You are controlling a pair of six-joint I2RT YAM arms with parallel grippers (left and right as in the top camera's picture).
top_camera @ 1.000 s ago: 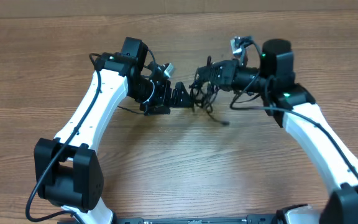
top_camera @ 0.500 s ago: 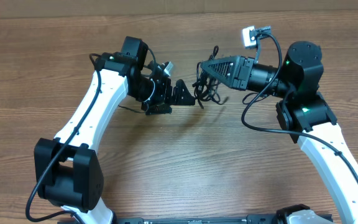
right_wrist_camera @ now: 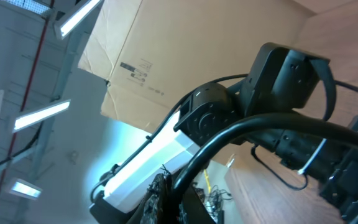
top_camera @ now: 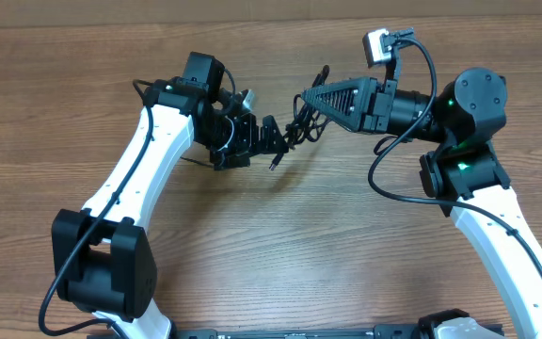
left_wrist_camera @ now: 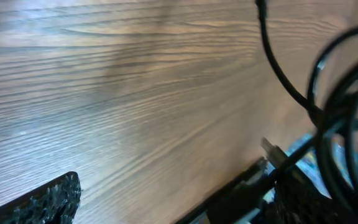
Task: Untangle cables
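Observation:
A tangle of thin black cables [top_camera: 299, 124] hangs between my two grippers above the wooden table. My right gripper [top_camera: 305, 96] is raised and shut on a black cable; in the right wrist view its fingers [right_wrist_camera: 160, 196] pinch that thin cable [right_wrist_camera: 241, 134]. My left gripper [top_camera: 273, 137] sits at the tangle's left edge. In the left wrist view its jaws [left_wrist_camera: 176, 190] stand wide apart, and the cable loops [left_wrist_camera: 347, 112] and a metal plug [left_wrist_camera: 271, 149] lie against the right finger. A loose plug end [top_camera: 276, 162] dangles below the left gripper.
The wooden table [top_camera: 280, 245] spreads around both arms. A thin cable [top_camera: 196, 162] trails under the left arm. The right wrist camera points upward at a cardboard box [right_wrist_camera: 166, 50] and the left arm [right_wrist_camera: 185, 134].
My right gripper has lifted with a cable, stretching the tangle upward. The tangle has shifted toward my left gripper, which barely moved.

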